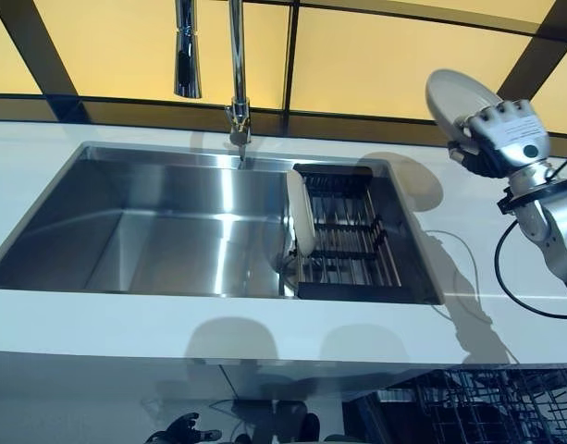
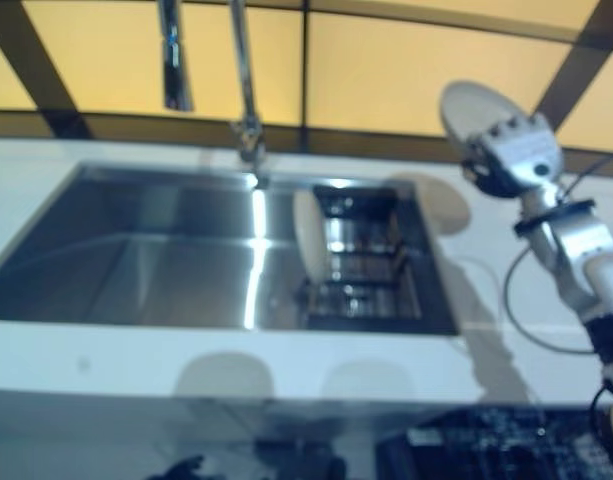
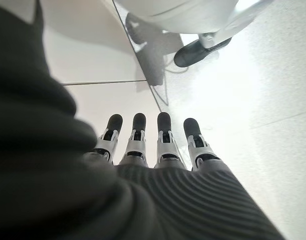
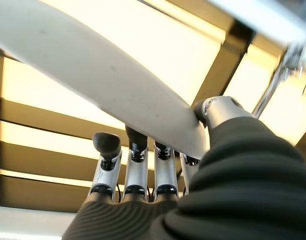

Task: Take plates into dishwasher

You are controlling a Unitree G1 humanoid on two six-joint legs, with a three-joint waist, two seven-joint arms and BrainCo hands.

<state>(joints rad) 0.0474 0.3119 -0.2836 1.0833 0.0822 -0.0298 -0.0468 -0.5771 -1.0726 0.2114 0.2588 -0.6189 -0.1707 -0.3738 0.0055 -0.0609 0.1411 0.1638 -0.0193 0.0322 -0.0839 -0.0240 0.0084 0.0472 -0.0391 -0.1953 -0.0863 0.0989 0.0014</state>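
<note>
My right hand [image 1: 505,134] is raised above the counter to the right of the sink and is shut on a white plate [image 1: 457,97], which tilts up behind it. In the right wrist view the plate [image 4: 108,75] is pinched between the thumb and fingers [image 4: 135,165]. A second white plate [image 1: 300,211] stands on edge in the dark dish rack [image 1: 352,242] in the sink's right part. The open dishwasher's dark rack [image 1: 491,407] shows at the lower right below the counter. My left hand [image 3: 153,145] hangs low with straight fingers over the floor, holding nothing.
A steel sink [image 1: 172,231] is set in the white counter [image 1: 265,328]. A tall chrome tap [image 1: 237,69] stands behind it, with a spray head [image 1: 187,55] hanging at its left. Yellow panels with dark frames form the back wall.
</note>
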